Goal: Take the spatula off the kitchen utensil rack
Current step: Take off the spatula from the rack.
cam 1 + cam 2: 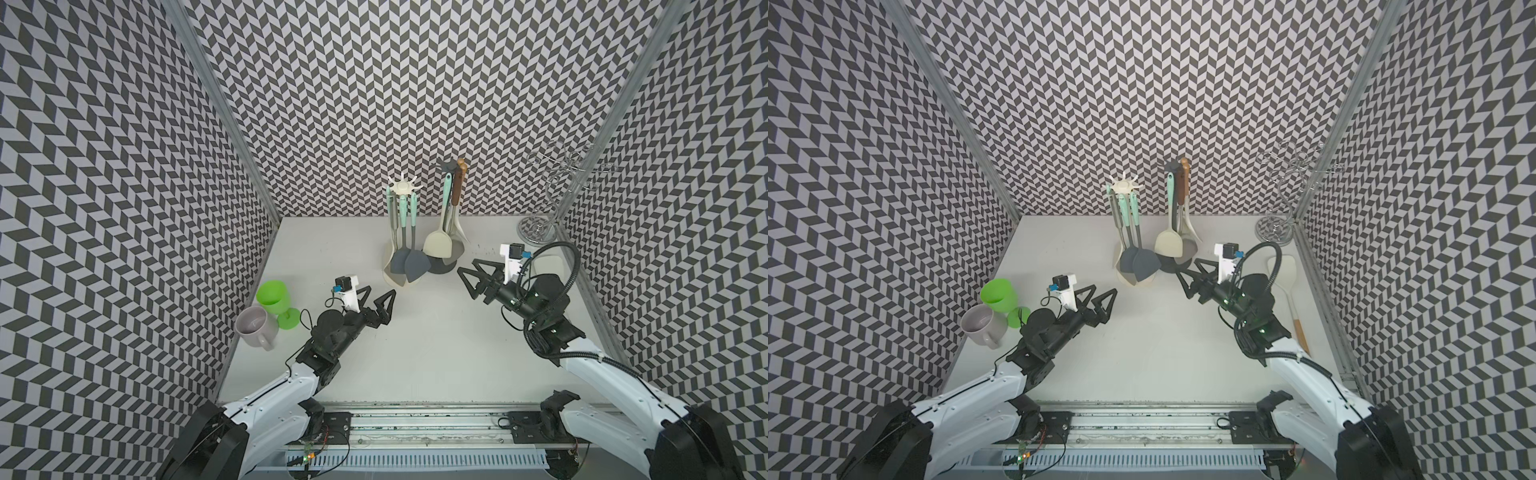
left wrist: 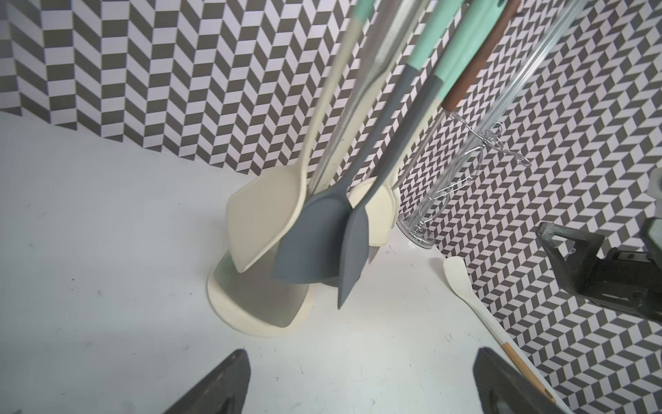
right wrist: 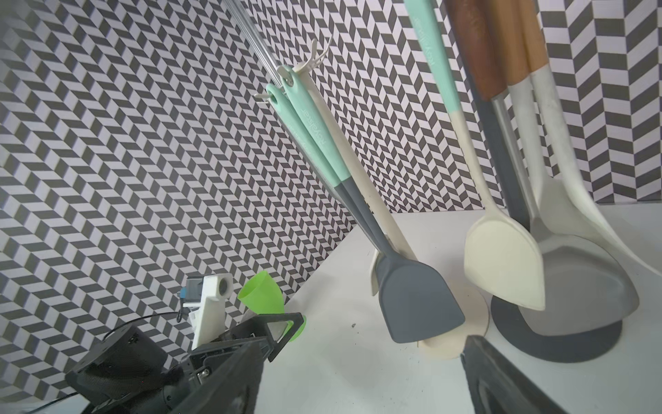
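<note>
The right gripper [image 1: 467, 268] is well up beside the dark rack [image 3: 591, 342], jaws wide and empty. The left gripper [image 1: 382, 293] is equally wide and empty, near the cream rack [image 1: 401, 189].

The likeliest target, to my eye, is the cream spatula [image 3: 505, 265]. It hangs by its mint handle from the dark rack's top hook, head down just above the base.

The main risk is a sideways pull. The handle has to lift clear of the hook first, or the whole rack may tip or slide on the bench [image 1: 415, 353]. The hanging tools are crowded too. A steel turner [image 3: 587, 283] sits right behind the spatula's head and a brown wooden handle [image 1: 457, 187] hangs just beside the mint one, so closing jaws could catch two handles or set the neighbours swinging off their hooks.

The cream rack stands just beside, its grey spatulas [image 1: 415, 264] near the approach — a wide swing could knock them.

A loose spatula [image 1: 1282, 268] lies on the bench along the right wall, close to the right arm, which could sweep it. A wire stand [image 1: 538, 228] occupies the far right corner. The green goblet [image 1: 272, 295] and grey mug [image 1: 253, 326] sit close together on the left, out of the way.
</note>
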